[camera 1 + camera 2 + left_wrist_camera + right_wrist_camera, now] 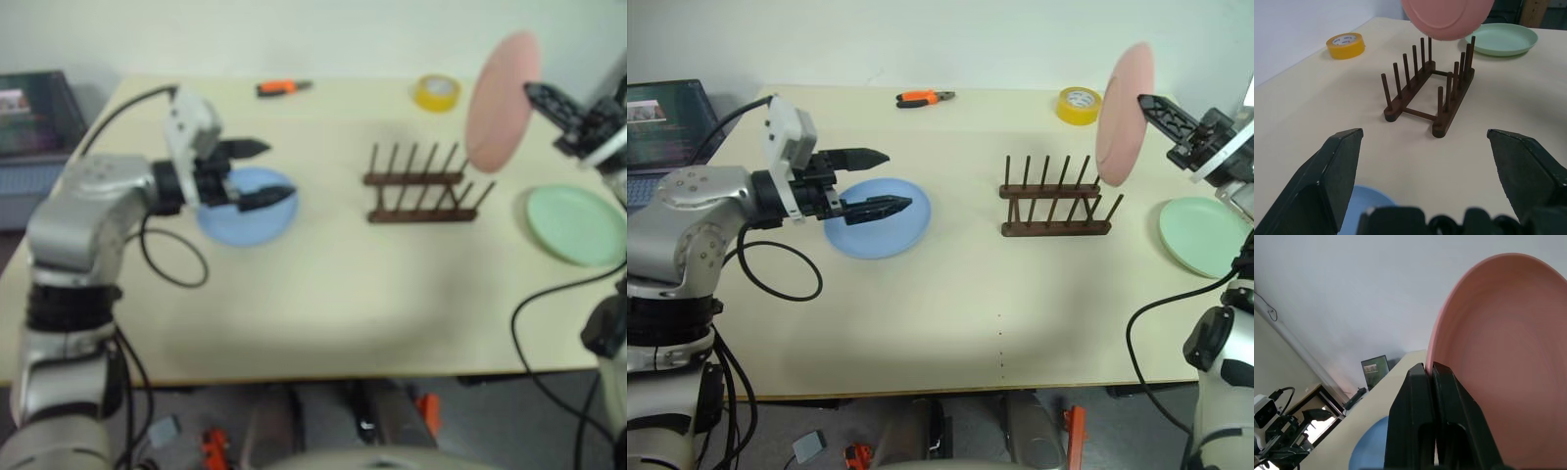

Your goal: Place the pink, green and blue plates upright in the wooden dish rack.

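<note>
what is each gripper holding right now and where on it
The right gripper is shut on the rim of the pink plate, carried upright above the wooden dish rack. The left gripper is open, holding nothing.

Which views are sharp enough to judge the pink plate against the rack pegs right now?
Left eye view: soft and blurred overall. Right eye view: crisp, pink plate and wooden dish rack pegs clearly edged. Left wrist view: rack sharp, plate cut off at the frame edge. Right wrist view: plate rim clear in the right gripper.

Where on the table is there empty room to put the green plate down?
Bare tabletop runs along the near edge, in front of the blue plate and wooden dish rack. It is crowded at the rack's right end, between the pink plate and green plate.
</note>
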Controlling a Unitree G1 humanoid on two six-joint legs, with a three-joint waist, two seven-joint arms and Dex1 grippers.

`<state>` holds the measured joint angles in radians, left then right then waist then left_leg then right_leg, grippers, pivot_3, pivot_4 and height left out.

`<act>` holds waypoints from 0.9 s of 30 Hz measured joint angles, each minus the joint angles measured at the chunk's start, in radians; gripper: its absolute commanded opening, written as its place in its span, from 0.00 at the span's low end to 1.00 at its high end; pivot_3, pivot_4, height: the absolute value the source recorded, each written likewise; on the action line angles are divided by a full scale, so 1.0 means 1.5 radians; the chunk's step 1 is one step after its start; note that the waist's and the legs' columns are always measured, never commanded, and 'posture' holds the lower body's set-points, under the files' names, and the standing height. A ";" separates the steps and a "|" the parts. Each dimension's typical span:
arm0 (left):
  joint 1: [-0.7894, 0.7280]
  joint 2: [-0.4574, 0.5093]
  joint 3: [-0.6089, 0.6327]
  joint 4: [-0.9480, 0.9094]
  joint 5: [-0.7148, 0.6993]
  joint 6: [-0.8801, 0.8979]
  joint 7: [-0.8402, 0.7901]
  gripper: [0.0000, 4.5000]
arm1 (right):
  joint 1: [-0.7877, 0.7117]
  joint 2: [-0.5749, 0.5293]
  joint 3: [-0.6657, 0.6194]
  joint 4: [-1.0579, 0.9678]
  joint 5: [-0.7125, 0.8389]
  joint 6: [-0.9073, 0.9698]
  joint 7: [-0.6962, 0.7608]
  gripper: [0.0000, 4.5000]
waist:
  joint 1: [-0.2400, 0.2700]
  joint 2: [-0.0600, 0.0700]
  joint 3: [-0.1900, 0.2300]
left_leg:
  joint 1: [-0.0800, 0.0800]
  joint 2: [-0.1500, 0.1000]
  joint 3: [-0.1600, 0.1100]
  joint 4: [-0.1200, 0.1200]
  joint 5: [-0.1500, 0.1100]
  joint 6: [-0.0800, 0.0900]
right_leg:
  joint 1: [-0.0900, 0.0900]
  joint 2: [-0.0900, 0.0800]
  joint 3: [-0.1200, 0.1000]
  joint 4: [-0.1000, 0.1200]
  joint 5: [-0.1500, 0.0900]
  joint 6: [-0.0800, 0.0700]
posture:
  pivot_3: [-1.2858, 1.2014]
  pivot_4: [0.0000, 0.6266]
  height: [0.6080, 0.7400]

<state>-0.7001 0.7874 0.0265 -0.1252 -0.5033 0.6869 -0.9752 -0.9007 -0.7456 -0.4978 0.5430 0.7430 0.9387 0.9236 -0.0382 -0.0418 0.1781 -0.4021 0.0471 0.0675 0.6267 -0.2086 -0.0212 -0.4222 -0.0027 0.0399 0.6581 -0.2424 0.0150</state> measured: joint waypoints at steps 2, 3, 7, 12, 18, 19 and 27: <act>0.000 0.000 0.000 0.000 0.000 0.000 0.000 0.99 | 0.012 0.000 -0.001 -0.005 0.007 0.006 -0.001 0.00 | 0.000 0.000 0.000 | 0.000 0.000 0.000 0.000 0.000 0.000 | 0.000 0.000 0.000 0.000 0.000 0.000 | 0.52 0.24 1.00; 0.000 0.000 -0.001 0.000 0.000 0.000 0.000 0.99 | 0.015 0.000 -0.001 -0.006 0.011 0.007 -0.002 0.00 | 0.000 0.000 0.000 | 0.000 0.000 0.000 0.000 0.000 0.000 | 0.000 0.000 0.000 0.000 0.000 0.000 | 0.52 0.24 1.00; 0.000 0.000 -0.001 0.000 0.000 0.000 -0.001 0.99 | 0.017 0.000 -0.004 -0.007 0.018 0.007 -0.007 0.00 | 0.000 0.000 0.000 | 0.000 0.000 0.000 0.000 0.000 0.000 | 0.000 0.000 0.000 0.000 0.000 0.000 | 0.52 0.24 1.00; 0.000 0.001 -0.001 0.000 0.001 0.001 -0.006 0.99 | 0.019 -0.001 -0.008 -0.007 0.018 0.007 -0.007 0.00 | 0.000 0.000 0.000 | 0.000 0.000 0.000 0.000 0.000 0.000 | 0.000 0.000 0.000 0.000 0.000 0.000 | 0.52 0.24 1.00; 0.000 0.003 -0.001 0.000 0.003 0.002 -0.012 0.99 | 0.038 -0.005 -0.009 -0.007 0.018 0.007 -0.005 0.00 | 0.000 0.000 0.000 | 0.000 0.000 0.000 0.000 0.000 0.000 | 0.000 0.000 0.000 0.000 0.000 0.000 | 0.52 0.24 1.00; 0.000 0.003 -0.001 0.000 0.004 0.002 -0.012 0.99 | 0.040 -0.006 -0.009 -0.007 0.018 0.007 -0.005 0.00 | 0.000 0.000 0.000 | 0.000 0.000 0.000 0.000 0.000 0.000 | 0.000 0.000 0.000 0.000 0.000 0.000 | 0.52 0.24 1.00; 0.000 0.003 -0.001 0.000 0.012 0.002 -0.013 0.99 | 0.050 -0.013 -0.008 -0.007 0.018 0.008 0.007 0.00 | 0.000 0.000 0.000 | 0.000 0.000 0.000 0.000 0.000 0.000 | 0.000 0.000 0.000 0.000 0.000 0.000 | 0.52 0.24 1.00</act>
<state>-0.7002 0.7913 0.0250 -0.1253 -0.4851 0.6903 -0.9945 -0.8250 -0.7654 -0.5105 0.5330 0.7694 0.9502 0.9336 -0.0377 -0.0418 0.1781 -0.4021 0.0470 0.0673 0.6270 -0.2086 -0.0212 -0.4219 -0.0026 0.0399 0.6580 -0.2423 0.0151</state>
